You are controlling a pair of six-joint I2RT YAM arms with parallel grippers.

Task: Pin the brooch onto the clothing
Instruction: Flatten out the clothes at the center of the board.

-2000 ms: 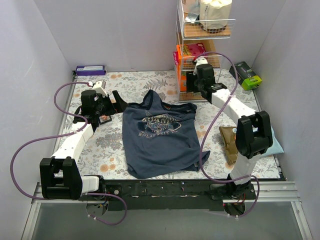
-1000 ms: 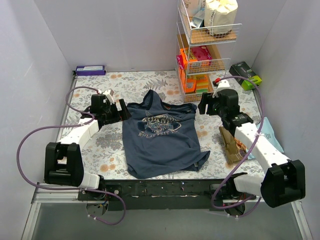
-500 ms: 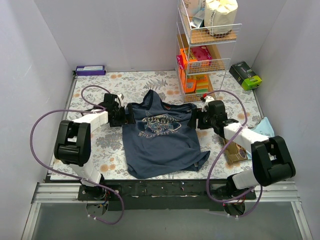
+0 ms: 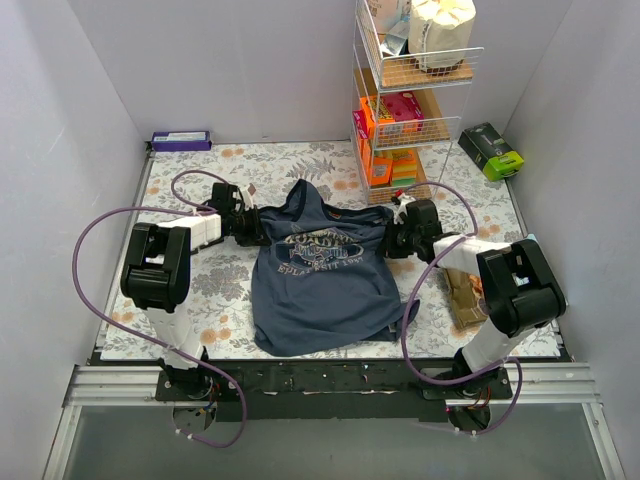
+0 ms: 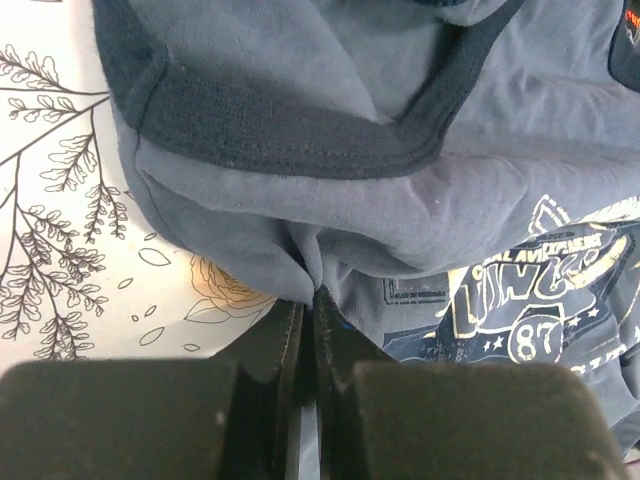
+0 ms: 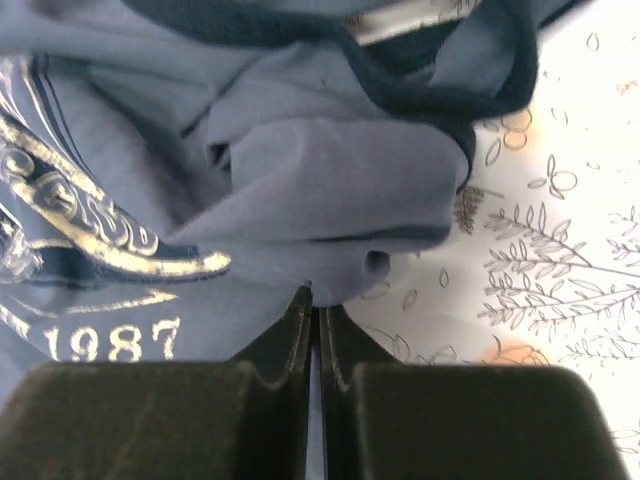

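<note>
The clothing [image 4: 320, 290], a navy-blue tank top with a pale chest print, lies flat in the middle of the floral table cover [image 4: 290, 165]. My left gripper [image 4: 252, 232] is at its left side below the armhole. In the left wrist view that gripper [image 5: 310, 300] is shut on a pinched fold of the fabric [image 5: 400, 200]. My right gripper [image 4: 390, 240] is at the shirt's right side. In the right wrist view it [image 6: 318, 305] is shut on a fold of the cloth [image 6: 330, 190]. No brooch is in view.
A wire shelf rack [image 4: 405, 100] with boxes stands at the back right. A purple box [image 4: 181, 140] lies against the back wall at the left. A green-and-black object [image 4: 497, 150] sits at the far right, and a tan object [image 4: 462, 295] lies beside the right arm.
Both arms have swung inward to the shirt's two sides. Both grippers, open a second ago, have shut on the fabric's edges.
</note>
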